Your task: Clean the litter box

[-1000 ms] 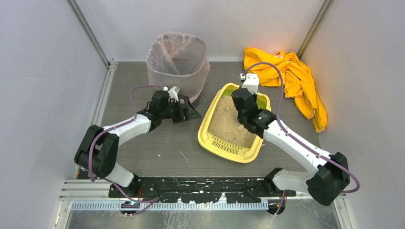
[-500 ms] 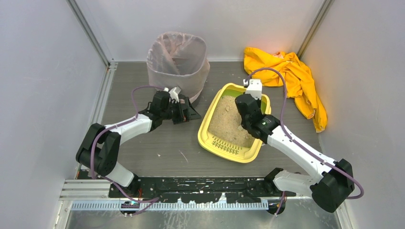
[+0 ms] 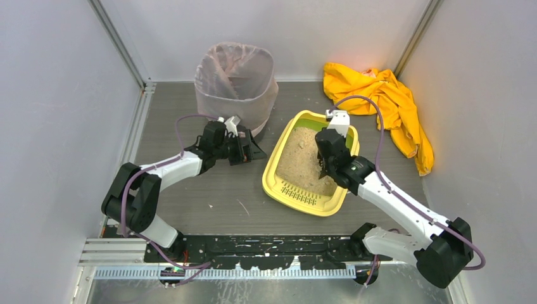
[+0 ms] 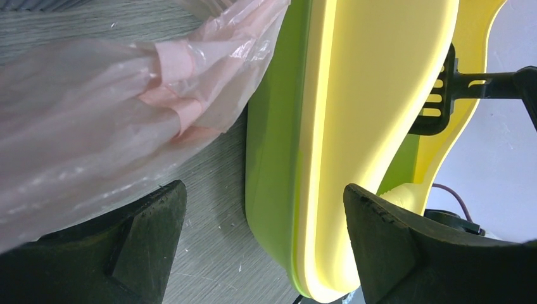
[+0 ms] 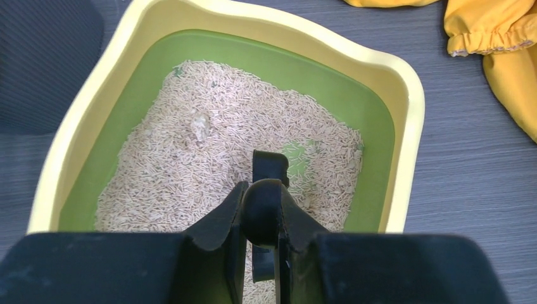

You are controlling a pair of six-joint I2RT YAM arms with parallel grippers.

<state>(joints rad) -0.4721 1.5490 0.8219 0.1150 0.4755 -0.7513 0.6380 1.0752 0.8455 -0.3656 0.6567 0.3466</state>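
Litter box (image 3: pixel 273 172) parked mid-table, slotted ledge pointed back at the arm bases.
Its long axis is run near-to-far with a slight lean to the right, just beside the bagged bin (image 3: pixel 235 79). Over the litter the right gripper (image 5: pixel 261 212) is clamped tight on a black scoop (image 5: pixel 270 166), whose head is mostly blocked by the fingers (image 5: pixel 215 231), tbh. The left gripper (image 4: pixel 266 218) is spread wide with nothing held, and the box's outer wall is seen just ahead of it, cropped at the frame edge.

litter box (image 3: pixel 301 194) 1 | bagged bin (image 3: pixel 235 82) 1 | yellow garment (image 3: pixel 387 101) 1 | black scoop (image 4: pixel 435 101) 1
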